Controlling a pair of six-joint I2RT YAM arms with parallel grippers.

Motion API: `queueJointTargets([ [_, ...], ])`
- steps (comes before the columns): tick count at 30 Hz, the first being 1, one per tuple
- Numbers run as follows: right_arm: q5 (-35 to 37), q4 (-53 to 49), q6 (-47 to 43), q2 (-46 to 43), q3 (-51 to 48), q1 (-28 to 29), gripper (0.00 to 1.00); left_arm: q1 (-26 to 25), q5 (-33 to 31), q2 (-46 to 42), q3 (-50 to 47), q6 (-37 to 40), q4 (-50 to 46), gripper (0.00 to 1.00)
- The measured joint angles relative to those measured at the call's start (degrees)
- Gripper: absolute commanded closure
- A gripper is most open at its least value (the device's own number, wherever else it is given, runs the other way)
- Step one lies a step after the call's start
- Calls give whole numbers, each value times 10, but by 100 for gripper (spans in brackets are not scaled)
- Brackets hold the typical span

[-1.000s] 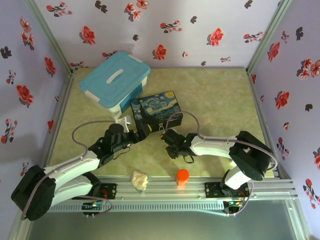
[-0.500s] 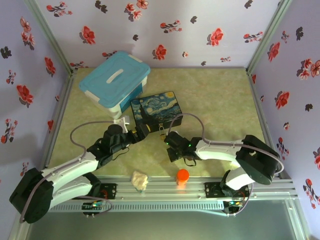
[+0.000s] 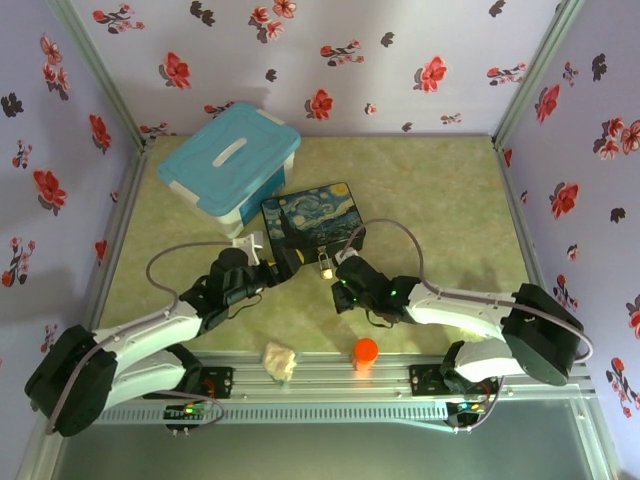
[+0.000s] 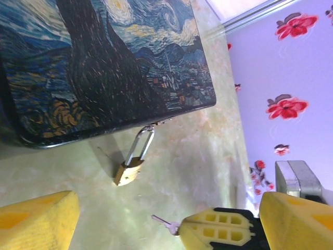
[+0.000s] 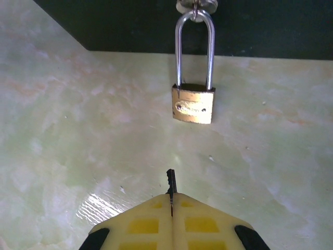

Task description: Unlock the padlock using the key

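So the right gripper [image 5: 171,203] is pinched tight on the key [image 5: 170,183], tip poking out. The padlock [image 5: 193,104] lies on the glossy pale-green marbled table [image 5: 62,130] just ahead of those fingertips, shackle hooked to the box [image 4: 104,62]. The left gripper [image 3: 284,262] has its fingers [image 4: 39,219] spread wide, with the padlock ahead between them. Lilac walls [image 3: 400,60] with red flowers all round.

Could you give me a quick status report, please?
Right gripper shut on key, short of padlock. Left gripper open. Padlock closed, hooked to box. Nothing in between.
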Motion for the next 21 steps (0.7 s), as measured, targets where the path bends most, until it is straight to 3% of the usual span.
queueJointTargets([
  [10,19,83,0,-18,31,0,100,-20,-14,-44,-6,-236,64,1],
  [16,28,172,0,-18,34,1,100,-33,-35,-66,-5,-307,37,0],
  [21,19,240,3,-1,34,4,100,-36,-37,-35,-5,-349,46,0],
])
